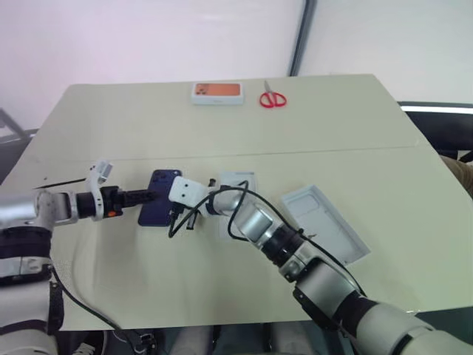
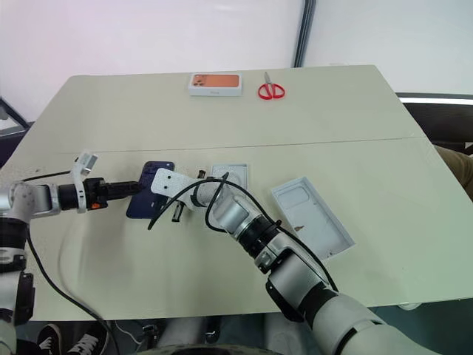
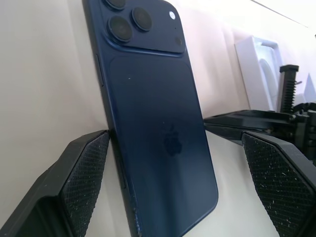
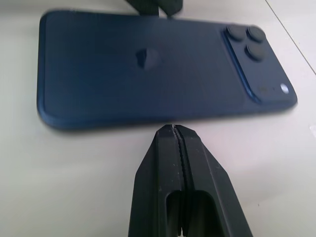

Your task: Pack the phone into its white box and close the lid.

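Note:
The dark navy phone (image 1: 159, 194) lies back up on the table, camera cluster at its far end. My left gripper (image 1: 150, 197) reaches in from the left, open, its pads (image 3: 86, 173) straddling the phone's near end; one pad touches the edge. My right gripper (image 4: 174, 129) is shut, its tips just short of the phone's right long edge. The lid (image 1: 325, 220) lies open side up at the right, pale grey inside. A white rectangular piece with an oval outline (image 1: 238, 180) lies between phone and lid, partly under my right arm; I cannot tell if it is the white box.
A white box with an orange top (image 1: 217, 92) and red scissors (image 1: 272, 98) sit near the table's far edge. A seam (image 1: 332, 151) crosses the beige tabletop. A black cable (image 1: 236, 211) loops off my right wrist over the white piece.

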